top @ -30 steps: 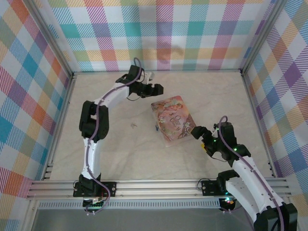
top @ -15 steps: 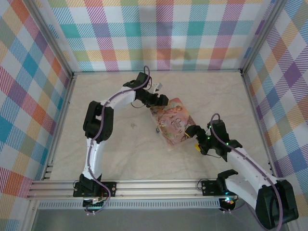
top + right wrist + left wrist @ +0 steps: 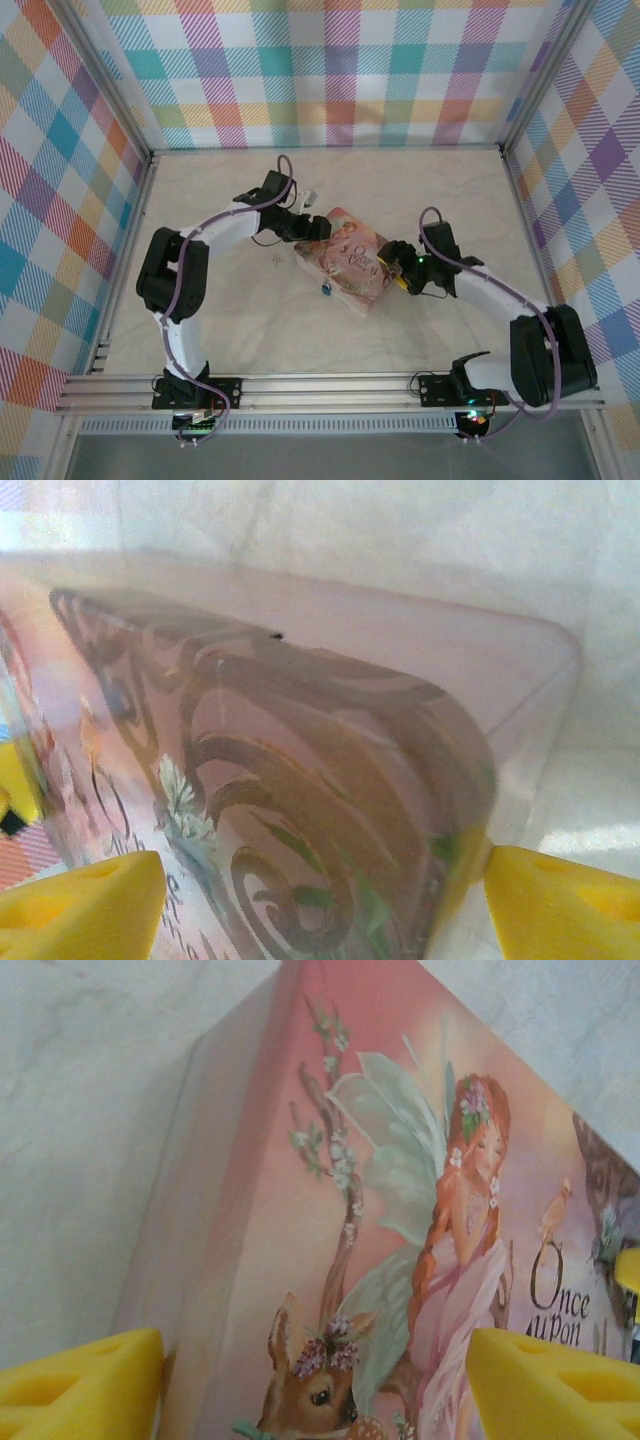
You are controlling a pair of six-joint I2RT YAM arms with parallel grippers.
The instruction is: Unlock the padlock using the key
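The padlock is a tiny bluish lock at the near-left edge of the pink picture tin; whether it hangs from the tin I cannot tell. The key is a tiny pale speck on the table, left of the tin. My left gripper is at the tin's far-left corner. In the left wrist view its yellow fingers stand wide, open, with the fairy lid between them. My right gripper is at the tin's right corner, open, its fingers straddling that rounded corner.
Aluminium rails run along the near edge, and checked walls enclose the other three sides. Bare marbled tabletop lies in front of the tin and behind it. Both arm bases stand on the near rail.
Both grippers have come in onto the tin from opposite sides. The tin has turned and slid a little to the near left, the padlock moving with it. The right jaws have narrowed.
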